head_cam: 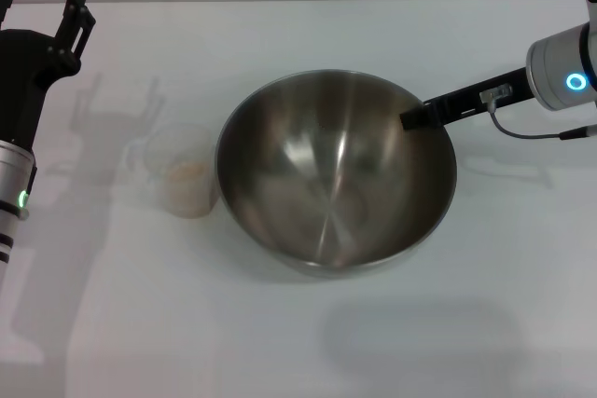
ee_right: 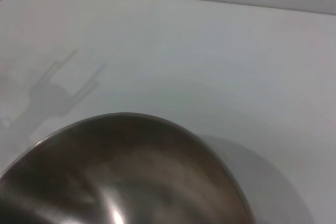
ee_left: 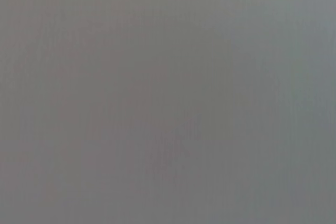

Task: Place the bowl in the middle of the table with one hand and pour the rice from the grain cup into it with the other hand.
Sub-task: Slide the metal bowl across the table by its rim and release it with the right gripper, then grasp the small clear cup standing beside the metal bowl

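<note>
Head view: shiny steel bowl [head_cam: 331,184], right gripper [head_cam: 415,120] jaws pinching its rim; left gripper [head_cam: 42,8] jaws spread, empty.

The left gripper [head_cam: 42,2] sits at about ten o'clock in the head view, its two black fingers spread apart and pointing to twelve, the silver forearm running down toward seven. The right gripper [head_cam: 413,120] reaches in from two o'clock on a thin black arm, fingertips pointing toward eight.
</note>
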You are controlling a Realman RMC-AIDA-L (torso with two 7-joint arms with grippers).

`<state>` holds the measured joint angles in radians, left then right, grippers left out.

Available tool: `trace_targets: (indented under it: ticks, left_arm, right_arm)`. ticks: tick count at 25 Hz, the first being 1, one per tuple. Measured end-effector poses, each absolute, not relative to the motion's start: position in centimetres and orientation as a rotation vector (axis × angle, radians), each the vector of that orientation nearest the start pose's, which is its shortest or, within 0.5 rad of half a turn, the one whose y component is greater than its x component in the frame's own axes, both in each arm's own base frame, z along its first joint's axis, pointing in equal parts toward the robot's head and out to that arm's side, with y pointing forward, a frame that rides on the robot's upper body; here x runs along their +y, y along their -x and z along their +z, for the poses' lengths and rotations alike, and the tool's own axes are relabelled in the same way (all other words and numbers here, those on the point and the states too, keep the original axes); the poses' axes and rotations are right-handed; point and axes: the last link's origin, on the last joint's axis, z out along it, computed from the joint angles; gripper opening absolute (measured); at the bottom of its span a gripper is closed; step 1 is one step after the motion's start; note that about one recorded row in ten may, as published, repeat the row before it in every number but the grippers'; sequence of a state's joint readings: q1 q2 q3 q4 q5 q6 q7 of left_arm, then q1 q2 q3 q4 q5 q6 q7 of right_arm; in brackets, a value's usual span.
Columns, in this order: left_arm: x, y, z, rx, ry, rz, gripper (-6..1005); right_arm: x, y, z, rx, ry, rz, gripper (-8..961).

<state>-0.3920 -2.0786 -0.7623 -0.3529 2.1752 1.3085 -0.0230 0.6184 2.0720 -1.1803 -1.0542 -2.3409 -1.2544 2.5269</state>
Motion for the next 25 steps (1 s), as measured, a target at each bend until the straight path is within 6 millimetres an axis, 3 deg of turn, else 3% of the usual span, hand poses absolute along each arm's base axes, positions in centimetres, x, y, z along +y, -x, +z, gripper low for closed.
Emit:
trace_targets:
  ticks: [2,6,11,15,16,21,22,25]
  left_arm:
    - [32.5,28.2,-1.5,-0.414,1.510,-0.892,811]
    - [32.5,28.3,-1.5,-0.414,1.506,-0.892,811]
    - [32.3,28.3,-1.3,-0.408,1.498,-0.898,811]
    - [32.2,28.3,-1.3,-0.406,1.496,-0.899,812]
    - [32.2,28.3,-1.3,-0.406,1.495,-0.899,812]
    - [32.2,28.3,-1.3,-0.405,1.495,-0.900,812]
    - [32.2,28.3,-1.3,-0.405,1.496,-0.900,812]
    - [32.2,28.3,-1.3,-0.404,1.497,-0.901,812]
  right_arm:
    - [39.3,-20.6,-0.3,1.248,2.439,0.056,34]
    - [39.8,-19.8,0.3,1.196,2.427,0.084,225]
    - [40.7,-18.0,1.7,1.076,2.403,0.150,390]
    - [41.6,-16.8,2.6,0.976,2.372,0.245,390]
    - [42.1,-15.9,3.1,0.902,2.353,0.351,390]
    - [42.6,-14.8,3.8,0.769,2.313,0.541,390]
    - [42.7,-14.3,4.1,0.663,2.270,0.654,390]
    - [42.7,-14.0,4.4,0.547,2.204,0.748,389]
